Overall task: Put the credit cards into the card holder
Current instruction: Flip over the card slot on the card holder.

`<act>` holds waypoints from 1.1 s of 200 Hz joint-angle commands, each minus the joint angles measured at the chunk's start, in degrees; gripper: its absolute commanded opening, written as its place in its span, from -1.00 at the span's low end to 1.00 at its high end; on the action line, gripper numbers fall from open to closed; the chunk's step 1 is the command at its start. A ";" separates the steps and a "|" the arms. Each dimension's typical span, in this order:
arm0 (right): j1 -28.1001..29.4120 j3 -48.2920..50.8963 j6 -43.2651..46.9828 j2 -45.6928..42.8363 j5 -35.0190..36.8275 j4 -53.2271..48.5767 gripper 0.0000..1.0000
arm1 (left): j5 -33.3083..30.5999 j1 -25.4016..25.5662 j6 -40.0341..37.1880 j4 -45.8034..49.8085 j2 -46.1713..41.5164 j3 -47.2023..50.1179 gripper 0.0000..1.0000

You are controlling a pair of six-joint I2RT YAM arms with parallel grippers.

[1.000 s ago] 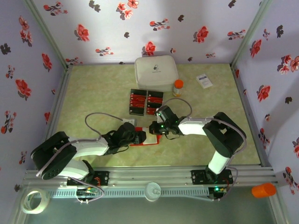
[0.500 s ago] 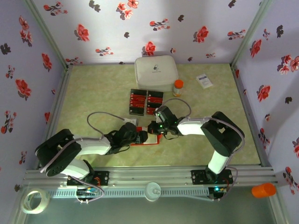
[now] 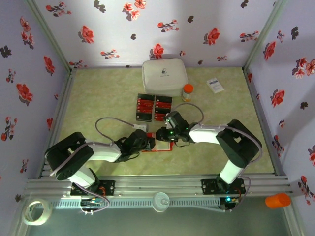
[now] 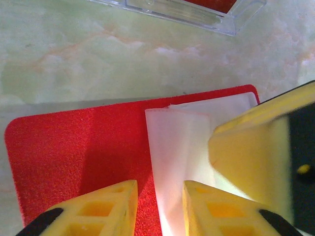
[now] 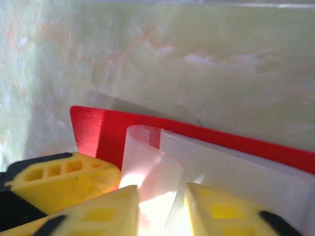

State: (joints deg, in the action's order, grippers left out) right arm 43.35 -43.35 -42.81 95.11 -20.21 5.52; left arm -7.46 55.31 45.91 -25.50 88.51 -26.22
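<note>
my left gripper (image 4: 160,189) and right gripper (image 5: 161,191) are both partly open, the pale pocket (image 5: 236,167) lip loose between their jaws. the red card holder (image 4: 74,147) lies open on the table (image 3: 98,98), mid-front. best to pinch only that curled lip and lift gently so it gapes for a card.

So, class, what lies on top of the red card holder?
Pale see-through pocket sleeves lie on the card holder, one curled up between the fingers of the right tool. It and the left tool cover part of the sleeves, so any card inside cannot be seen.
</note>
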 commanded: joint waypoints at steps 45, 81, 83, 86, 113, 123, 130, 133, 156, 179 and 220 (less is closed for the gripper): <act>-1.01 0.80 -1.31 -3.13 -0.15 0.07 0.08 | 2.81 1.16 0.09 3.79 2.39 0.55 -0.43; -0.99 1.14 -4.39 -0.42 -2.69 4.90 0.09 | 2.61 1.20 -0.06 3.44 0.98 0.99 -0.36; -0.99 1.16 -4.52 -0.27 -2.79 5.11 0.09 | 2.60 1.20 -0.06 3.37 0.88 1.06 -0.36; -0.99 1.19 -4.69 -0.02 -2.86 5.48 0.09 | 2.56 1.17 -0.09 3.35 0.80 1.13 -0.35; -1.03 1.25 -5.86 1.28 -3.55 7.20 0.09 | 2.29 1.16 -0.26 2.96 -0.20 1.69 -0.27; -1.01 1.25 -6.05 1.57 -3.56 7.46 0.09 | 2.29 1.20 -0.37 2.86 -0.34 1.87 -0.27; -0.99 1.28 -6.19 1.78 -3.63 7.74 0.10 | 2.28 1.16 -0.38 2.66 -0.34 1.96 -0.35; -1.00 1.29 -6.30 1.87 -3.61 7.87 0.10 | 2.32 1.20 -0.34 2.65 -0.31 2.00 -0.37; -0.99 1.59 -6.68 1.84 -3.85 8.41 0.12 | 2.28 1.20 -0.25 2.22 0.12 2.14 -0.44; -1.18 1.79 -6.63 0.94 -3.94 8.63 0.16 | 2.23 1.20 -0.17 1.88 0.70 2.14 -0.46; -2.56 2.80 -6.26 -2.99 -3.29 7.50 0.25 | 2.35 1.20 0.04 0.82 1.75 2.46 -0.54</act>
State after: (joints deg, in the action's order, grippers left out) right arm 41.95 -41.93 -48.69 95.57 -23.73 13.23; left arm -6.92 55.68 45.89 -26.44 88.31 -25.52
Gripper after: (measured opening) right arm 0.608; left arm 0.241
